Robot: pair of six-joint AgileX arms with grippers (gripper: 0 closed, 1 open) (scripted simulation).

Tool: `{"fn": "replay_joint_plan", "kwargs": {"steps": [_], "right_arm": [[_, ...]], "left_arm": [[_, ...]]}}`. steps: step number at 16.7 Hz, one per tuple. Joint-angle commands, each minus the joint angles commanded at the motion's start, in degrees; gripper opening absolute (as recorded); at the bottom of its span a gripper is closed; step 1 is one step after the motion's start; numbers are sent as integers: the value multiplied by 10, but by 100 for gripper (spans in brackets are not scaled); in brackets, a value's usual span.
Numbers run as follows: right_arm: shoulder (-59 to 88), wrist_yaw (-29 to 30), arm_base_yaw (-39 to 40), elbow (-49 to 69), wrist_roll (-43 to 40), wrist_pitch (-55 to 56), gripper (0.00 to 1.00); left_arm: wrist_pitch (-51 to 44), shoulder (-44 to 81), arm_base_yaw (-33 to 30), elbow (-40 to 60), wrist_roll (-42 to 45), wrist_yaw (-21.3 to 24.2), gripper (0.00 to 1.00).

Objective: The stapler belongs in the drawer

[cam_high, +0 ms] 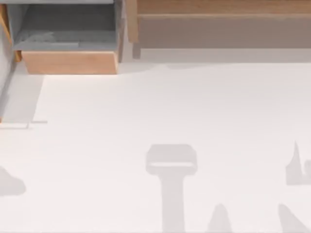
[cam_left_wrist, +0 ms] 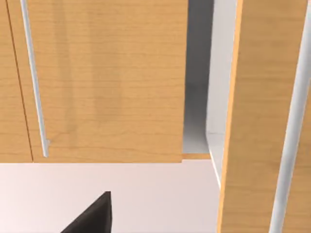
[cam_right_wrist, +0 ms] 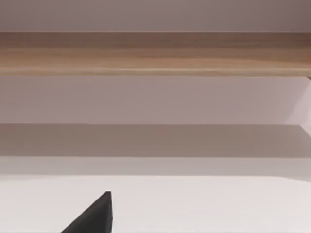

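Top view, drawer (cam_high: 70,62) pulled open, far left, table (cam_high: 170,111)

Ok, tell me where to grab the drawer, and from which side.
Take the drawer by its tan front panel, coming down from above with one finger each side of the top edge. It stands pulled out, its grey inside open behind the thin upright panel. The pale bar in the left wrist view may be a handle; I cannot tell.

Simulated tabletop: white table (cam_high: 170,111), wooden shelf (cam_high: 218,24), drawer (cam_high: 70,62).
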Motion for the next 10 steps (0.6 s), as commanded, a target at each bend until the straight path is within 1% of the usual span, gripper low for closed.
{"fn": "replay_joint_plan", "kwargs": {"steps": [7,10], "right_arm": [[0,0,0,0,0,0,100],[0,0,0,0,0,0,100]], "left_arm": [[4,1,-3,0,0,1,100],[-11,12,-24,24,0,-17,100]]}}
